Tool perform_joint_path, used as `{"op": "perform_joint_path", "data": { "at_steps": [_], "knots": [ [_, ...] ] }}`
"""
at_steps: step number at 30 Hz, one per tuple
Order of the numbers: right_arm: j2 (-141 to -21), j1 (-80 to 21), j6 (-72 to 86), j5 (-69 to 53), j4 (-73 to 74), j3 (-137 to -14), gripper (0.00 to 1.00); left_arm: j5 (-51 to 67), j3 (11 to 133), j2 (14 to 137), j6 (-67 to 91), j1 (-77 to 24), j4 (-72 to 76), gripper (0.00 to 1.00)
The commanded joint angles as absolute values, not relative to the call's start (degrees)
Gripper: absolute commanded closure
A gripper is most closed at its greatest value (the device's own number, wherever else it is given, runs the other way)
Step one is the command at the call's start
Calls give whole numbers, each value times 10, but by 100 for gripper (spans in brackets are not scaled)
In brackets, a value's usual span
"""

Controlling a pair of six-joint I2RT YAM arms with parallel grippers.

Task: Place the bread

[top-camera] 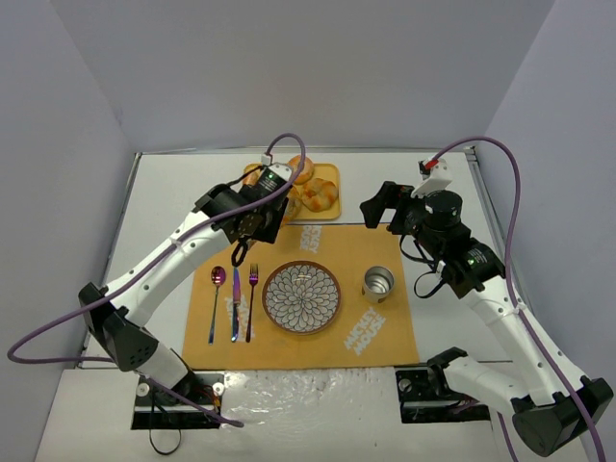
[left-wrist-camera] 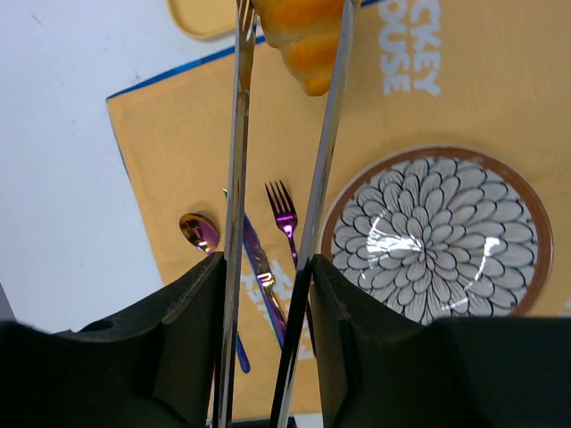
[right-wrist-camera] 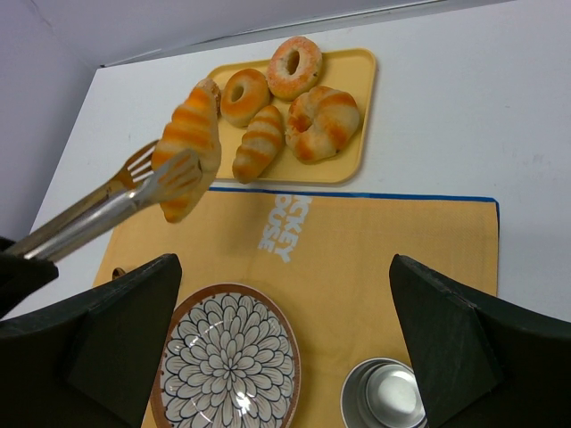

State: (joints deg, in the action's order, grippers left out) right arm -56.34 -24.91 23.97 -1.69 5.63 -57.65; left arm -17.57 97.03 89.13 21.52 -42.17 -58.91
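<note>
- Top view: my left gripper (top-camera: 252,225) hung over the mat's far corner, near the tray (top-camera: 331,174). The right gripper (top-camera: 382,204) stood spread, empty.
- Left wrist: it squeezed tongs (left-wrist-camera: 235,178) pinching one bread roll (left-wrist-camera: 302,36) aloft, short of the plate (left-wrist-camera: 437,234).
- Right wrist: the second roll (right-wrist-camera: 259,143) lay on the tray. I judged transfer underway; next, centre over the plate, lower, release.

Polished metal tongs (left-wrist-camera: 235,178); smooth-crusted bread (right-wrist-camera: 187,143); glossy plate (left-wrist-camera: 437,241)

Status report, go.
Left gripper shut on tongs; right gripper open. Bread roll pinched in tongs, airborne near tray. Plate bare, nothing blocking.
</note>
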Motion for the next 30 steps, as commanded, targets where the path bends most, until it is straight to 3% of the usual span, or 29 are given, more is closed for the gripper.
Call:
{"op": "perform_joint_path", "data": {
  "at_steps": [1, 30],
  "knots": [
    [-566, -253, 235, -3, 28, -600, 0, -146, 946, 845, 218, -459, -590, 98],
    [-573, -254, 232, -2, 37, -606, 0, -106, 800, 774, 320, -654, -571, 98]
  ]
}}
